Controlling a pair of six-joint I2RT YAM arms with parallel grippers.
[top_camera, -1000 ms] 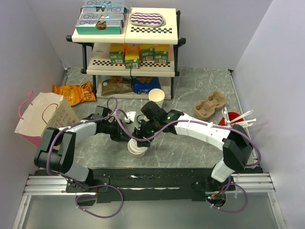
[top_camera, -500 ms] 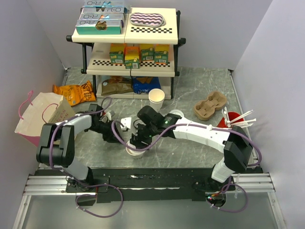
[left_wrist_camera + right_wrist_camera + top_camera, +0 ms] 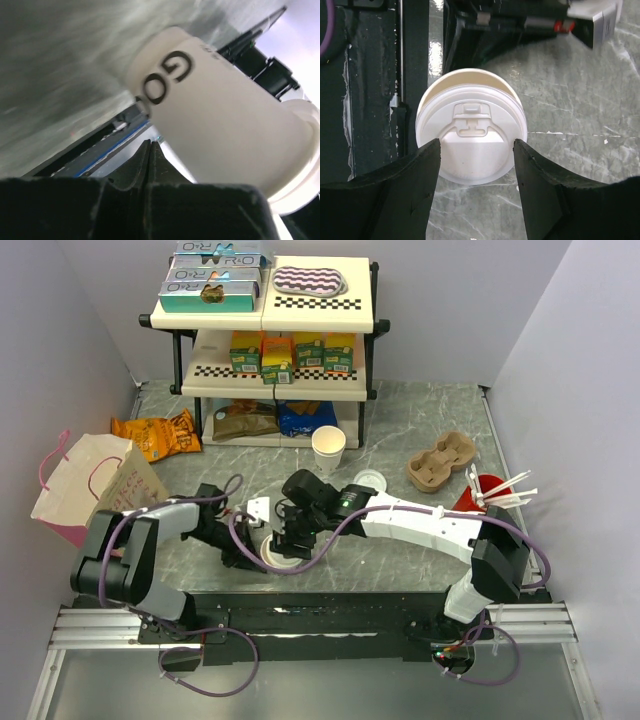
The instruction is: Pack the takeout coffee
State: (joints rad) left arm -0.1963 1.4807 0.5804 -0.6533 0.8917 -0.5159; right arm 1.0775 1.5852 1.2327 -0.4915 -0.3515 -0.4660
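The cream-white tapered paper cup (image 3: 281, 556) w/ its round white plastic lid (image 3: 470, 145) stands upright on the grey marble-look table (image 3: 420, 430), toward the front, near the black mat strip (image 3: 350, 612) by the arm bases. Long axis is vertical: narrow base on the table, lid end up. In the left wrist view the cup fills the frame on a slant (the camera is rolled, not the cup), w/ black letters "GO" on its wall. The lid's sip tab lies on the side toward the left arm's hardware.

The right gripper (image 3: 476, 145) reaches over the cup at a slant, jaws apart, w/ one black finger (image 3: 415, 185) on each side of the lid. Whether the pads touch it, cannot tell. A cream crescent of cup shows past the lid's far edge.

The left gripper (image 3: 150, 146) sits low at the cup's left side, jaws pressed together w/ nothing btwn them. Its tips point at the cup wall and are close to it, but contact isn't clear.

The cream paper bag w/ pink handles (image 3: 90, 480) sits well apart at the table's left side.
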